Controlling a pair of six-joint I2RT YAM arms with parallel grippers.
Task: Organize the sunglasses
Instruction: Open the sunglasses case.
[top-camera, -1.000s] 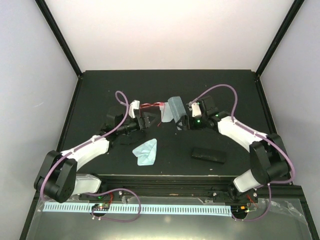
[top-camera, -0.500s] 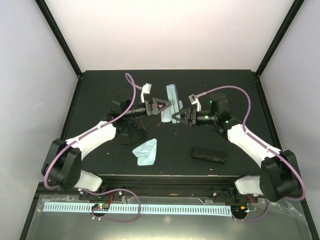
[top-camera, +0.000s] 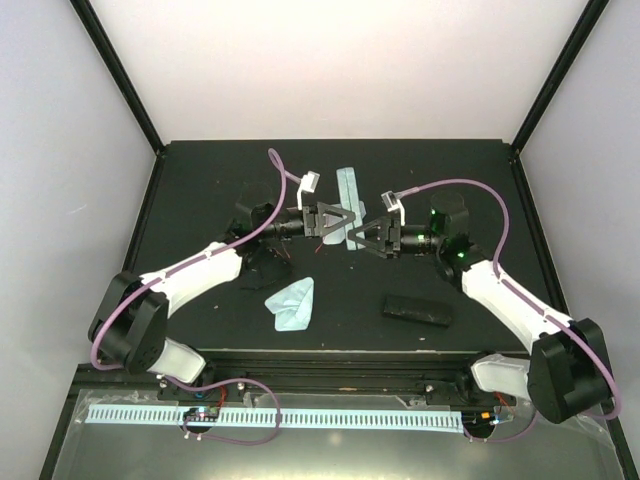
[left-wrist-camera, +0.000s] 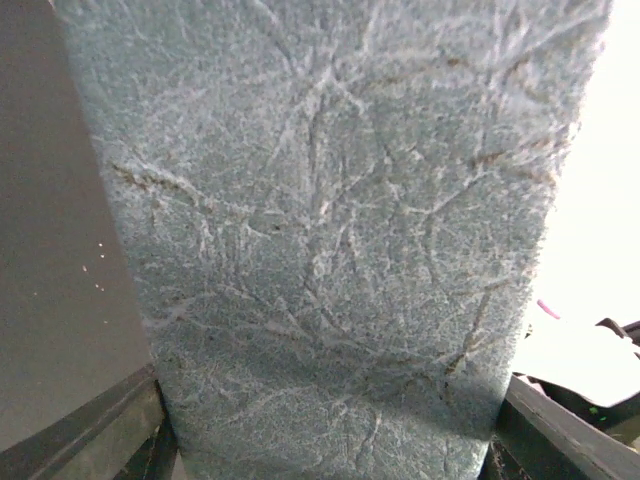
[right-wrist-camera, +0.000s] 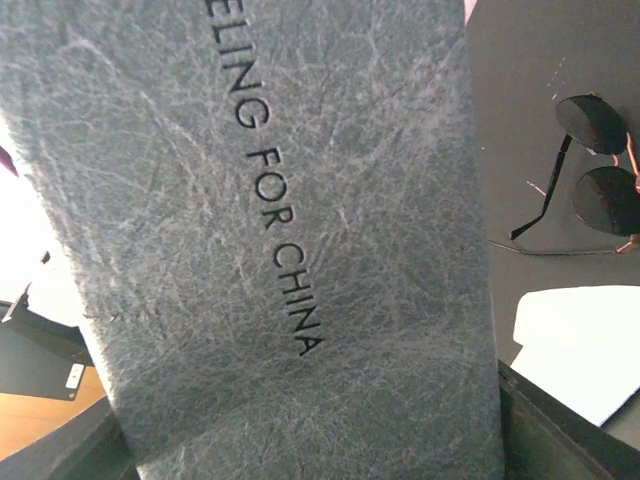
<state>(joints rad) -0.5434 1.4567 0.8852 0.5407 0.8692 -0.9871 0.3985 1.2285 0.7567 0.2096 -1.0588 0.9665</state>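
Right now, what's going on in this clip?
Both arms meet over the middle of the table at a pale blue case. The right tool grips it. The left tool has the case between its fingers, but whether it is clamped is unclear. One pair of sunglasses with dark lenses lies on the table, outside the case. A light blue cloth and a black case lie nearer the arms, untouched.

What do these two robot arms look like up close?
The left arm and right arm have white shells and chunky black joints. A purple cable loops along each. The left tool and right tool are black triangular frames. Small green lights glow on the right arm.
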